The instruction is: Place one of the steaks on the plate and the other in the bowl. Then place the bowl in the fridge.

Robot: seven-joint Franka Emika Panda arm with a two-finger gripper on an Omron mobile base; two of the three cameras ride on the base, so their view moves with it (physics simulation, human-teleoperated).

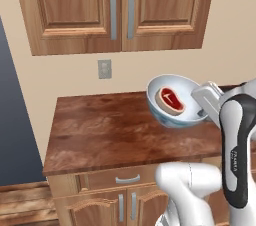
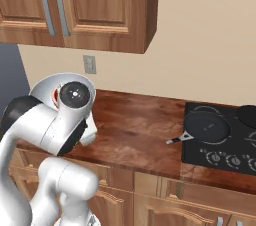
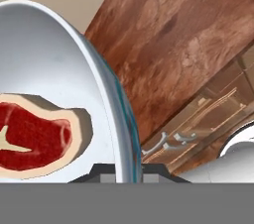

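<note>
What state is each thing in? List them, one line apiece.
bowl: lifted off the counter, tilted, rim pinched by the gripper
steak: lying inside the bowl
gripper: shut on the bowl's rim
upper cabinet doors: closed
counter cabinet doors: closed
frying pan: resting on the stove, empty

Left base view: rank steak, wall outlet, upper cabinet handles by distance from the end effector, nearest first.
1. steak: inside the bowl whose rim the end effector grips, just left of it.
2. wall outlet: on the wall behind the counter, up and to the left.
3. upper cabinet handles: highest, well above the outlet.
</note>
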